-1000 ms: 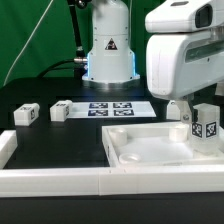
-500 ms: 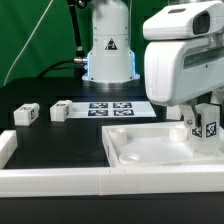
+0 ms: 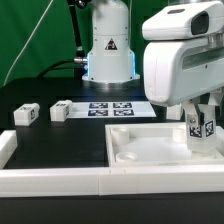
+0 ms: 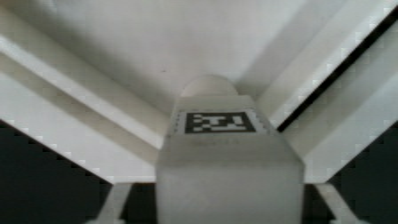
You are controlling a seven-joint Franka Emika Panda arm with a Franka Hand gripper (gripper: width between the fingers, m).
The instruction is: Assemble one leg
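My gripper (image 3: 202, 118) is clamped on one leg (image 3: 205, 129), held upright over the tabletop (image 3: 140, 152) at the exterior view's right, with the raised rim close by. A second leg (image 3: 60, 111) and a third leg (image 3: 26, 114) lie well apart, left of the marker board (image 3: 118, 109): four legs with the one mostly hidden behind my gripper, one tabletop.

Table (image 3: 60, 145): tabletop (image 3: 127, 133), three legs (image 3: 26, 114) (image 3: 60, 111), marker board (image 3: 110, 108)

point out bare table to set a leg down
Bare black table lies between the two loose legs at the left, the marker board and the tabletop. Crowded at the exterior view's right: the gripper holds a leg there.
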